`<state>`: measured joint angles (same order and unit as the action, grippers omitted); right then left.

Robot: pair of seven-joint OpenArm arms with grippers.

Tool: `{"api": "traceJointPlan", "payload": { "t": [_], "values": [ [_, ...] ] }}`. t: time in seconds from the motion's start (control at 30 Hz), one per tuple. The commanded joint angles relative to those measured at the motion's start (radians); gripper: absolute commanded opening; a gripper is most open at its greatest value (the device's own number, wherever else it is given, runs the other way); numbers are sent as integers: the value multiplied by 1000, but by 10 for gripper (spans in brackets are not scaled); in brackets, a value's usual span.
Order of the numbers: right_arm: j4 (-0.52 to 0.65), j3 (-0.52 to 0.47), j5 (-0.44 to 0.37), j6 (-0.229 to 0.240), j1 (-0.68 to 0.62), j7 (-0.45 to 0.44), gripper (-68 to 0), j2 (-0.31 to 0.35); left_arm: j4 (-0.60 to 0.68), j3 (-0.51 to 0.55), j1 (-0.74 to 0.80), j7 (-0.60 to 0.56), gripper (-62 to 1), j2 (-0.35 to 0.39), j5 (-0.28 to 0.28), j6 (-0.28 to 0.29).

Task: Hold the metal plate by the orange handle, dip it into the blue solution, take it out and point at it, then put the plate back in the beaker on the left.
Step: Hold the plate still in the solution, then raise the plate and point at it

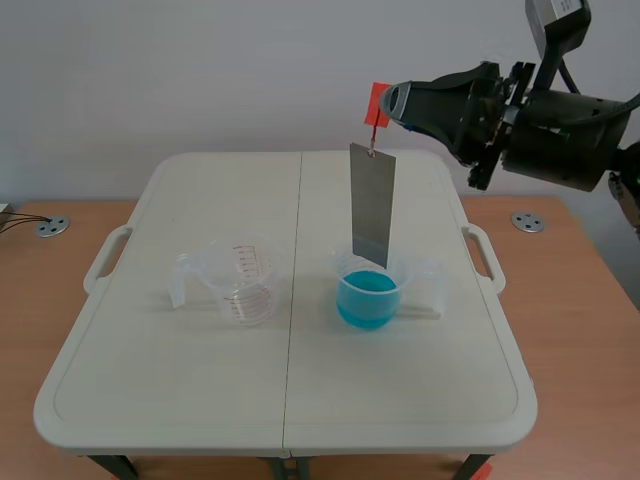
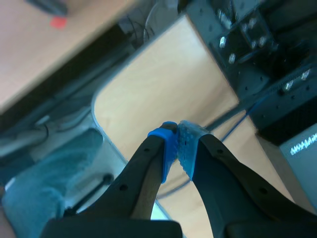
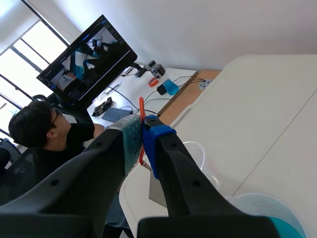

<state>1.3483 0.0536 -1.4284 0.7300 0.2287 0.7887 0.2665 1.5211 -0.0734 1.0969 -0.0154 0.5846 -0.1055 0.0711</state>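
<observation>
The metal plate (image 1: 373, 205) is hanging upright, slightly tilted, over the beaker of blue solution (image 1: 368, 295). Its lower edge is sitting at the beaker's mouth, and I cannot tell if it is touching the liquid. The orange handle (image 1: 377, 103) is sticking up from the plate's top edge on a thin red stem.

The right arm (image 1: 545, 130) is coming in high from the counter's right edge, held roughly level and reaching toward the middle. The right pincer (image 1: 386, 103) is clamping the orange handle, with its fingers nearly together and only the handle between the pads. In the right wrist view the same pincer (image 3: 142, 126) is pressing the thin handle (image 3: 141, 106) between its pads, and the plate (image 3: 157, 191) is dangling below.

The blue beaker is standing just right of the counter's (image 1: 200, 400) centre seam, about midway between the near and far edges. The empty beaker (image 1: 240, 280) is standing just left of the seam, well apart from the blue one. It is carrying red graduation marks that are too small to read.

In its own wrist view the left pincer (image 2: 177, 130) is closed on nothing, pads meeting at the tips, over a pale wooden surface. A grey box (image 2: 302, 148) nearby is carrying white lettering that is unreadable.

Beyond the counter in the right wrist view, a monitor (image 3: 86, 59) is showing camera feeds and a person (image 3: 44, 139) is sitting in front of it.
</observation>
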Motion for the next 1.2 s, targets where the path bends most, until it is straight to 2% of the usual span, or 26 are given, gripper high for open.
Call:
{"api": "traceJointPlan", "payload": {
  "t": [0.0, 0.23, 0.33, 0.5, 0.6, 0.8, 1.17],
  "values": [
    [35, -10, -50, 16, 18, -8, -660, 13, 64, 33, -3, 14, -590, 0, -2, -6],
    [95, -24, -87, 14, 18, 8, -660, 13, 254, 134, -3, 42, -590, 0, -2, -6],
    [118, -45, -87, -8, 18, 10, -660, 13, 326, 154, -23, 43, -590, 0, -2, -6],
    [142, -68, -87, -9, 18, 11, -660, 13, 370, 150, -119, 42, -590, 0, -6, 4],
    [148, -68, -87, -27, 18, 15, -660, 13, 372, 138, -203, 43, -590, 0, -7, 10],
    [149, -68, -87, -27, 18, 14, -660, 13, 372, 49, -403, 69, -590, 0, -6, 24],
    [149, -68, -87, -27, 18, 18, -660, 13, 332, -232, -787, 157, -590, -16, -6, 29]
  ]
}}
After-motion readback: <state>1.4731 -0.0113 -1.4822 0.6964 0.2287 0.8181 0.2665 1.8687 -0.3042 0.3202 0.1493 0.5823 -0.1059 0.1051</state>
